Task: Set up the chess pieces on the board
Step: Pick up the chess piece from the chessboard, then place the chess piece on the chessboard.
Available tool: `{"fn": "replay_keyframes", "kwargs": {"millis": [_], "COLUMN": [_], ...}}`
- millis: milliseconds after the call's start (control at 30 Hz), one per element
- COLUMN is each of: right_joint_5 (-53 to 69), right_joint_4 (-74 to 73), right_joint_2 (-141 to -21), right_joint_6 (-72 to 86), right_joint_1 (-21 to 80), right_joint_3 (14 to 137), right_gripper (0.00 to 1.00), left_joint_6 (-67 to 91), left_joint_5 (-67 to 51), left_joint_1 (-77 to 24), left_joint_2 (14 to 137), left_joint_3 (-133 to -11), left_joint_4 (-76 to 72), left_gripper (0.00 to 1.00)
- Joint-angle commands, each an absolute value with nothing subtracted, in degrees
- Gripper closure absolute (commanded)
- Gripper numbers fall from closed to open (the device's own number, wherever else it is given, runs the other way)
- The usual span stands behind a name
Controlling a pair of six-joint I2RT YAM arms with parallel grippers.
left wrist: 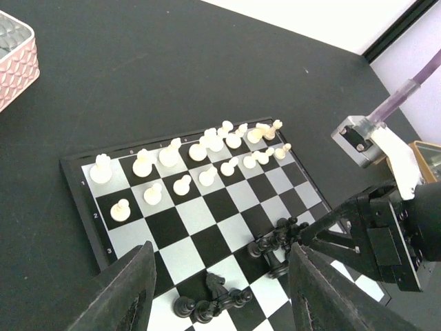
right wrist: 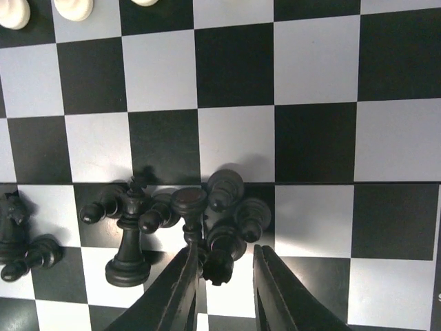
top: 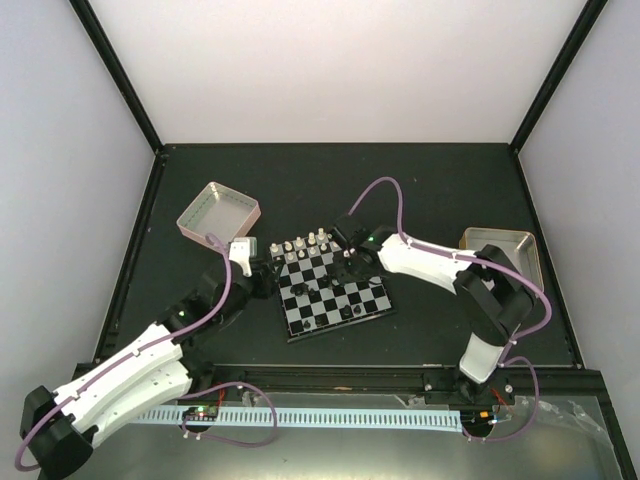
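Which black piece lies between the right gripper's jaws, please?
The notch-ended piece lowest in the right wrist view; the other black pieces lie outside the jaws.

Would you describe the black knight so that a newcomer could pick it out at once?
Find the chessboard mid-table, white pieces ranked along its far edge. Among the black pieces heaped nearer the arms, take the smaller cluster, away from the right gripper. The black knight is its only horse-headed piece, beside round-headed pawns lying flat.
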State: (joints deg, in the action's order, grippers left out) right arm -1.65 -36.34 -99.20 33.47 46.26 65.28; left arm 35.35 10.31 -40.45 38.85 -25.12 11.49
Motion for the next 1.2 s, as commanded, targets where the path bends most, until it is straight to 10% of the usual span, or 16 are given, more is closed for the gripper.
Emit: {"fn": "replay_keyframes", "kwargs": {"millis": [0, 333, 1167], "right_joint_5": [-3.14, -4.37, -5.74], "right_joint_4": [-39.21, -41.65, -44.52], "right_joint_2": [-101.54, -101.28, -82.62], "right_joint_6": [34.29, 34.03, 36.17], "right_joint_1": [46.36, 46.33, 46.00], "right_joint_3": [68.64, 70.02, 53.52], "right_gripper": [0.79, 0.94, 0.92], "left_joint_6": [34.52, 34.19, 34.97], "left_joint_5": [10.39, 9.60, 7.65], "left_joint_1": [-39.68, -39.10, -38.55], "left_joint_2": [39.59, 39.46, 40.40], "left_joint_3": [-25.86, -25.66, -24.35], "left_joint_4": [9.19, 8.95, 7.70], "left_gripper": [0.46, 0.46, 0.45]}}
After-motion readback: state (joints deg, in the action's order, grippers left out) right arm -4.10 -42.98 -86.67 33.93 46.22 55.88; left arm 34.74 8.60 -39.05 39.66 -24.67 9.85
